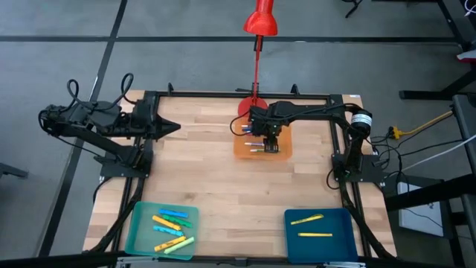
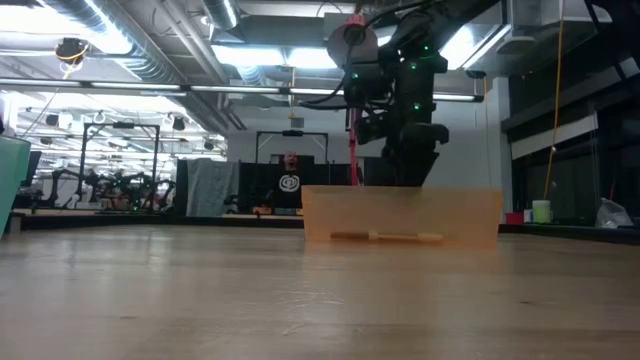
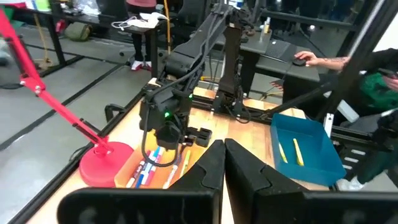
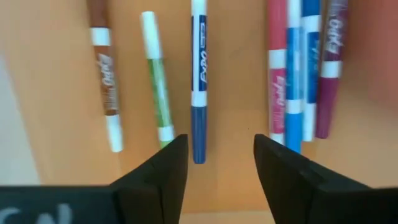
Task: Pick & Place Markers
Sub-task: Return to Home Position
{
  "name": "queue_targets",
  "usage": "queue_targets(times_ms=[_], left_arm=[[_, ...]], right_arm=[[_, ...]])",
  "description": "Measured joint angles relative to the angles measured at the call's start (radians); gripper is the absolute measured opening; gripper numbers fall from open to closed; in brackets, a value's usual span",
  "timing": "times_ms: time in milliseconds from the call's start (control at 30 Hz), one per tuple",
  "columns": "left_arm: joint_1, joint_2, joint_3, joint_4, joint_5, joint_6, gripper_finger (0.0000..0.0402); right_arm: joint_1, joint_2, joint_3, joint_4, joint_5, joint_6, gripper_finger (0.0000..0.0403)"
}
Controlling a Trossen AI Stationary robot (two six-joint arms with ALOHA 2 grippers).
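The right arm (image 1: 320, 110) is stretched from the right edge of the table (image 1: 208, 175) toward the middle of its far edge. The right gripper (image 1: 270, 143) is pointed straight down, fingers (image 4: 155, 174) held apart. The left arm (image 1: 89, 119) is folded at the left edge, the left gripper (image 1: 171, 128) levelled inward, fingers (image 3: 208, 165) pressed together.

We see a pale wooden table (image 1: 223, 179) with visible grain, a translucent orange plastic bin (image 2: 400, 212), and glossy, smooth plastic markers (image 4: 198, 81).

Grey floor (image 1: 186, 59), dark seams, surrounds wood table (image 1: 208, 171). Base of red lamp (image 1: 260, 22) sits just beyond right gripper (image 1: 269, 145). Ceiling strip lights (image 2: 250, 55) on.
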Motion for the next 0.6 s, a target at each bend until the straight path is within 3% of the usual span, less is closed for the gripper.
queue_targets(times_ms=[167,400,600], left_arm=[[0.000,0.000,0.000,0.000,-0.056,0.001,0.0005],[0.000,0.000,0.000,0.000,-0.148,0.002,0.0004],[0.000,0.000,0.000,0.000,-0.161,0.056,0.0003]], right_arm=[[0.000,-0.008,0.000,0.000,-0.122,-0.001,0.0161],[0.010,-0.041,0.026,-0.001,-0.217,0.000,0.0092],[0.030,-0.107,0.053,0.005,-0.271,0.063,0.0034]])
